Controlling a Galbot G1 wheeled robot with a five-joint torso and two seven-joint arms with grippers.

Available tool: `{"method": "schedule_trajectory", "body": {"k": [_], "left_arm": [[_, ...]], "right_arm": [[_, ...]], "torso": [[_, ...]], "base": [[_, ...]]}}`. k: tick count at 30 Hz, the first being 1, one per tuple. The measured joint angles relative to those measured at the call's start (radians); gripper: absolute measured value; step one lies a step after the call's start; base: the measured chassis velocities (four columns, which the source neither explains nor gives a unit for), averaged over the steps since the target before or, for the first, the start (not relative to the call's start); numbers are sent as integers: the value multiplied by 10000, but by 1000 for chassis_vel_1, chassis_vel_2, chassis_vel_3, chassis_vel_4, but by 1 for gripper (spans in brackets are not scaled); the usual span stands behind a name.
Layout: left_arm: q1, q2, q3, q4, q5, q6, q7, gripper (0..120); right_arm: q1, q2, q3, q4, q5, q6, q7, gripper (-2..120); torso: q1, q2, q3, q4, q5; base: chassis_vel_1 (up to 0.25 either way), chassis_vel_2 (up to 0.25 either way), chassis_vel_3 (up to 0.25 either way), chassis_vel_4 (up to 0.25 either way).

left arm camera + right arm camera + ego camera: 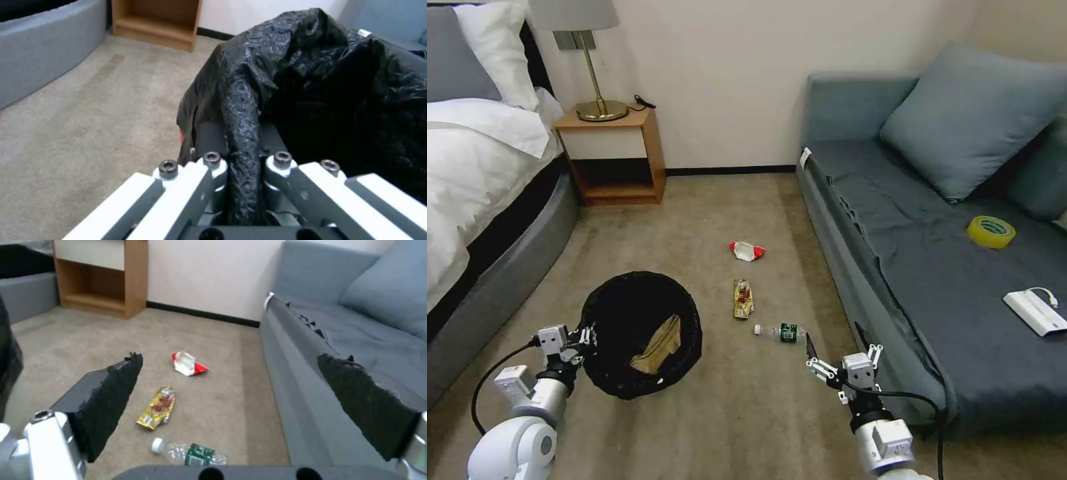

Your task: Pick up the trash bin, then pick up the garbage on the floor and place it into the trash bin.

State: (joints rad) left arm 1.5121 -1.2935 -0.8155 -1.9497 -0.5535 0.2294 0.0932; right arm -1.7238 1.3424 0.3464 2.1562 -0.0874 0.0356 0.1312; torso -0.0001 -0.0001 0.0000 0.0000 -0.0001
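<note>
The trash bin point(627, 300) with its glossy black liner is tilted towards me, and a brown paper bag point(657, 347) lies inside it. My left gripper point(584, 337) is shut on the bin's near left rim point(242, 110); the liner is pinched between its fingers point(211, 140). On the carpet to the bin's right lie a red-and-white wrapper point(747, 250) point(189, 363), a yellow-brown snack wrapper point(743, 298) point(158, 408) and a small clear bottle with a green label point(780, 332) point(189, 453). My right gripper point(835, 348) point(240, 396) hangs open just short of the bottle, holding nothing.
A grey sofa point(894, 280) runs along the right, with a cushion point(967, 120), a yellow tape roll point(991, 231) and a white box with a cable point(1035, 311) on it. A bed point(487, 200) borders the left. A wooden nightstand point(614, 153) with a lamp stands at the back wall.
</note>
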Motion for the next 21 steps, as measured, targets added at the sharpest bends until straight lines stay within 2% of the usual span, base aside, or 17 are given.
{"method": "schedule_trajectory", "body": {"k": [13, 21], "left_arm": [[-45, 50, -175, 94, -107, -29, 55, 5], [-56, 119, -487, 118, -311, -30, 110, 5]], "right_arm": [[86, -186, -10, 48, 348, -141, -412, 100], [105, -214, 42, -12, 406, -22, -702, 100]], "torso": [[0, 0, 0, 0, 1], [0, 0, 0, 0, 1]], "base": [[0, 0, 0, 0], [0, 0, 0, 0]]}}
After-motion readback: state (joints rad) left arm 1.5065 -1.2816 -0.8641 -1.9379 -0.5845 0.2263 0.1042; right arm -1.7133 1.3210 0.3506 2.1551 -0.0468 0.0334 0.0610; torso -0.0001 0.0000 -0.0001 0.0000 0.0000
